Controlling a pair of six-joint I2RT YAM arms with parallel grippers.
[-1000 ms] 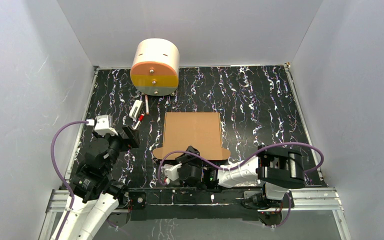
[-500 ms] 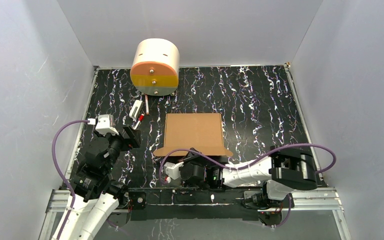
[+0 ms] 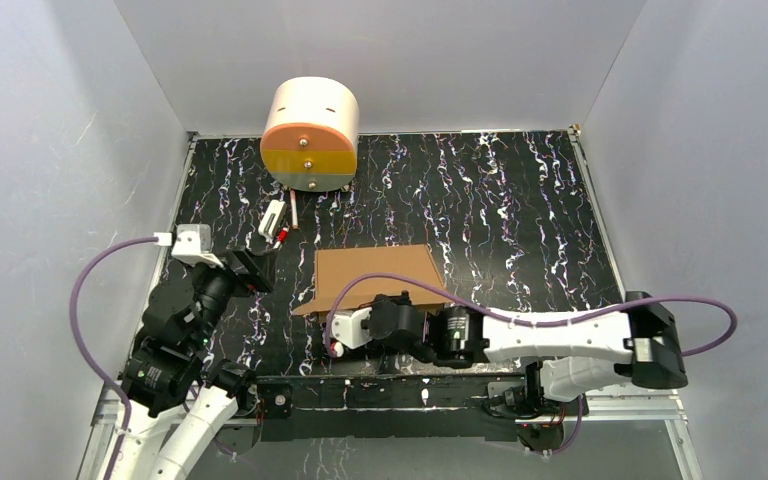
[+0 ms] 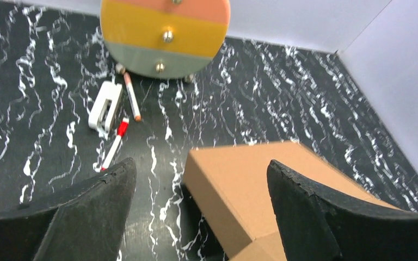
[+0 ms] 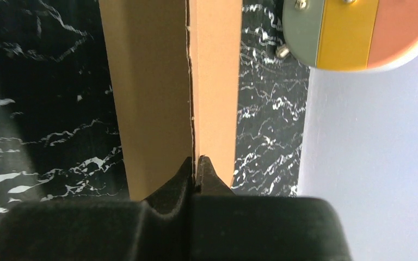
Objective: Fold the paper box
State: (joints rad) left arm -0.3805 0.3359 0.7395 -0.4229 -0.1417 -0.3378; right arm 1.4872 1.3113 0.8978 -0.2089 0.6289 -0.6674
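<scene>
Top external view: right gripper (image 5: pixel 197 163) pinches paper box (image 5: pixel 158 81) at its 6 o'clock edge; left gripper (image 4: pixel 200 165), jaws wide, hovers at its 9 o'clock. Thin bite may slip, dropping it.

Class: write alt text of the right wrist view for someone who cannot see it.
The right claw is shut on the near edge of the brown paper box, which extends over a black marbled table. An orange, yellow and grey cylinder sits top right.

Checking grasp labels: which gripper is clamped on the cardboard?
The right gripper, shut on the near edge of the paper box; the left gripper stands open, holding nothing.
</scene>
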